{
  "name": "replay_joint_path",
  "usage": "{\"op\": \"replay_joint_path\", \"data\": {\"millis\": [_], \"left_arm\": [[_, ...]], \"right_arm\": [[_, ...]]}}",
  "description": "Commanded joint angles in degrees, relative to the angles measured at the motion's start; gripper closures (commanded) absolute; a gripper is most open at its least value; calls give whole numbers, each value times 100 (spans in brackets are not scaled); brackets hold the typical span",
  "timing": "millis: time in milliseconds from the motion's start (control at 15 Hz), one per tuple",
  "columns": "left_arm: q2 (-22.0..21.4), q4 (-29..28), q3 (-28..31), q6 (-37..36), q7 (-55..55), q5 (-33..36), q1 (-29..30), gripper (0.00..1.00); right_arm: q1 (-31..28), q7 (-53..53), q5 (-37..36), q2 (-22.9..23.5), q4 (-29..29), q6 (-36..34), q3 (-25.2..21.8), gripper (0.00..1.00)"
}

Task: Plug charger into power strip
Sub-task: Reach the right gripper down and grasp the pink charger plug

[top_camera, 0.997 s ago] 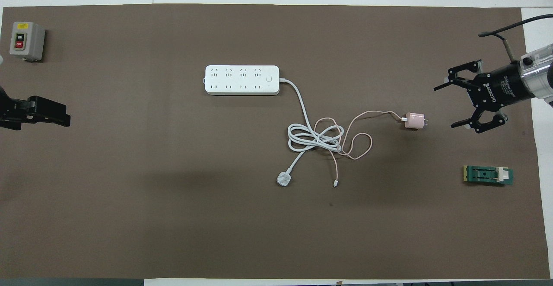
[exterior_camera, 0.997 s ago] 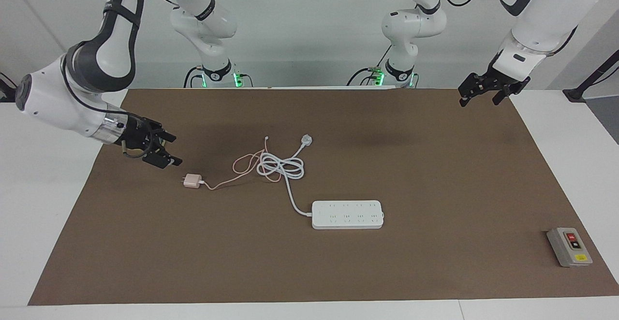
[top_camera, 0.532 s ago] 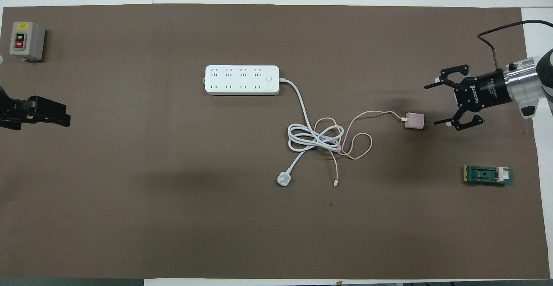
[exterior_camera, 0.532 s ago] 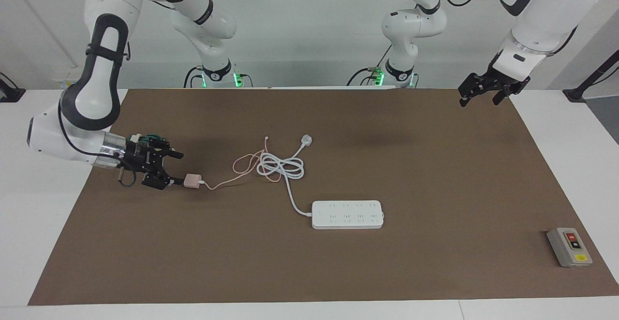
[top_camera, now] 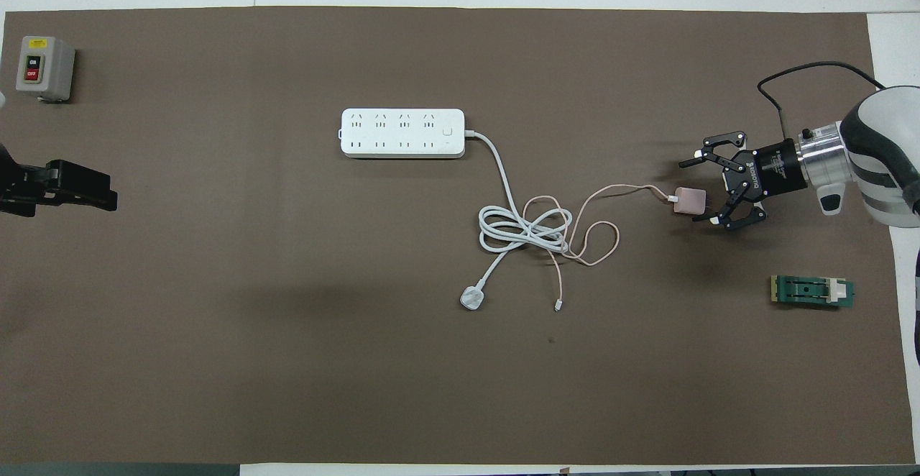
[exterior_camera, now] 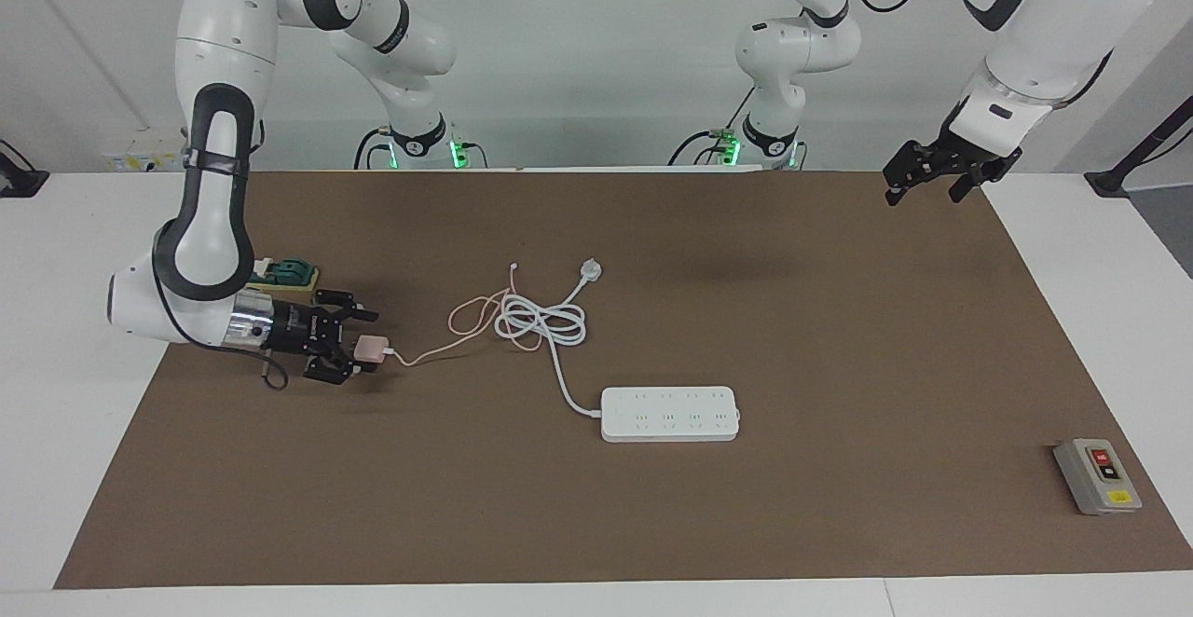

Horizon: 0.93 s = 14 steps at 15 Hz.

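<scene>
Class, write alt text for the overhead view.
The right pincer, open, brackets the pink charger at the right arm's end of the brown mat. The white power strip lies farther from the robots, unplugged. The left pincer waits, open.

Counted on mat – 1 pink charger (top_camera: 690,200), 1 white power strip (top_camera: 402,133), 1 grey button box (top_camera: 44,67), 1 green block (top_camera: 812,292) – plus 2 grippers: right (top_camera: 701,188), left (top_camera: 93,194).

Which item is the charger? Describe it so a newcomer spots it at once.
Start at the long white power strip mid-mat and follow the thin pink cable from the tangle toward the right arm's end of the table. It ends at the charger, a small pale pink cube between the right end effector's open fingers, unlike the white round-headed plug.
</scene>
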Motion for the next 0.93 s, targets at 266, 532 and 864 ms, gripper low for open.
{"op": "replay_joint_path", "data": {"millis": [266,532,864], "left_arm": [[-122,66,83,94,167,-3,78,0],[-130,-4,110,358,467,-727,384,0],[-218,-267,119,437,502,-2856,580,0]], "right_arm": [[-195,-835,151,4,-401,234,29,0],[-282,-871,160,4,-392,278,20,0],[-291,-906,160,30,-515,532,29,0]]}}
